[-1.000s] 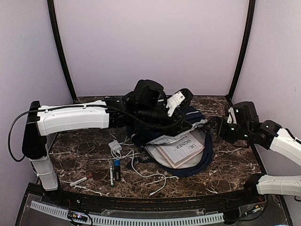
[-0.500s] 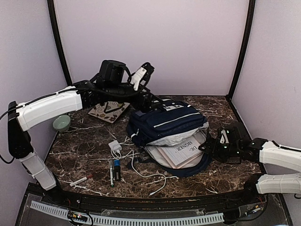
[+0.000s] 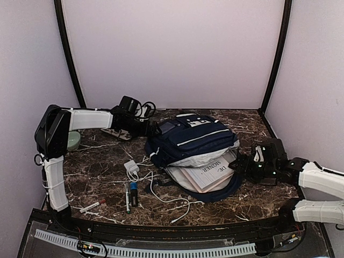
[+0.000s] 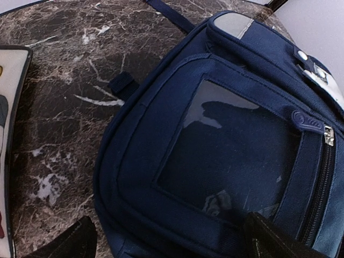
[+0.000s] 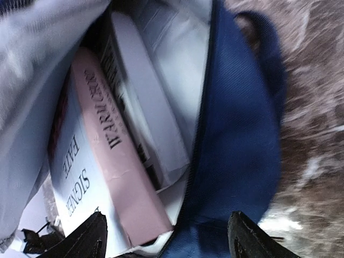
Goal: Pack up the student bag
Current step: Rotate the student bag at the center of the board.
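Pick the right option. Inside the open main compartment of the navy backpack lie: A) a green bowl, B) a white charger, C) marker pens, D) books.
D: books show in the gaping mouth of the student bag, plain in the right wrist view and from above.

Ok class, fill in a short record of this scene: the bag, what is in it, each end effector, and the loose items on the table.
bag: student bag, navy, lying on the marble table, main compartment open
contents: books, one with a pink spine
left end effector: open, over the bag's clear-window pocket
right end effector: open, at the bag's open rim beside the books
loose items: charger with white cable, markers, green bowl
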Robot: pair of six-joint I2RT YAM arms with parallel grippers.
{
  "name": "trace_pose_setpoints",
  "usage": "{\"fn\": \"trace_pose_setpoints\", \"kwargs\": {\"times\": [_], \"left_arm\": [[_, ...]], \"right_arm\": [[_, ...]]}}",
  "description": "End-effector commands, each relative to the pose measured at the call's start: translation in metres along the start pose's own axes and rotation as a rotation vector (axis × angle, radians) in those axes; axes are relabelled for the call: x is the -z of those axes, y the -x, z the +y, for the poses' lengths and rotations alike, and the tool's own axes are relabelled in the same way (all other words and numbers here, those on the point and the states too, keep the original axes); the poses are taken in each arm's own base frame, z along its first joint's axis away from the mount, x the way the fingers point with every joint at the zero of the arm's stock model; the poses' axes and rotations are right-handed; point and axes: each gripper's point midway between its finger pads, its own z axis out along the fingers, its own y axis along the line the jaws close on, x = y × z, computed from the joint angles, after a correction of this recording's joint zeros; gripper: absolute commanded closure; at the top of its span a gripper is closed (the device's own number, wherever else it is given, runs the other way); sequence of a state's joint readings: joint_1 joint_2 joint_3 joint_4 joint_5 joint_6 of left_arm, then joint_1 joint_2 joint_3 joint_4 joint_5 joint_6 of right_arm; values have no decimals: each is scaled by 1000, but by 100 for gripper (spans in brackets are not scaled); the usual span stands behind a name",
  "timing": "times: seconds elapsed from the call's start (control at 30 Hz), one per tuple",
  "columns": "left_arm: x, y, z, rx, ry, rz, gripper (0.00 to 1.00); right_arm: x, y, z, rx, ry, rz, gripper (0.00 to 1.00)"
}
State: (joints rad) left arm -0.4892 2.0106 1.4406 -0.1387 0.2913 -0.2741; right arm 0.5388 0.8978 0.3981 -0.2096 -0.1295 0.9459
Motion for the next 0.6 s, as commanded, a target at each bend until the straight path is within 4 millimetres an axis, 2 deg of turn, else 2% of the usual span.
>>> {"fn": "trace_pose_setpoints", "kwargs": {"times": [0.0,0.1,0.33,0.43,0.47,0.57], "left_arm": [[-12,-13,-12,40,-81,12,3],[-16,-18,-12,76,-110,10,6],[-32,-32,-9,128,-135,46,13],[-33,-35,-11,136,-149,51,27],[-33,-36,-11,140,-149,53,35],[-33,-41,-10,150,-153,70,72]], "right_arm": [[30,33,-6,54,-100,-90,23],[30,26,-8,21,-66,-82,28],[0,-18,-25,-128,57,26,44],[-7,-27,-18,-158,140,53,50],[-8,-29,-16,-157,152,63,54],[-12,-29,-17,-139,142,73,72]]}}
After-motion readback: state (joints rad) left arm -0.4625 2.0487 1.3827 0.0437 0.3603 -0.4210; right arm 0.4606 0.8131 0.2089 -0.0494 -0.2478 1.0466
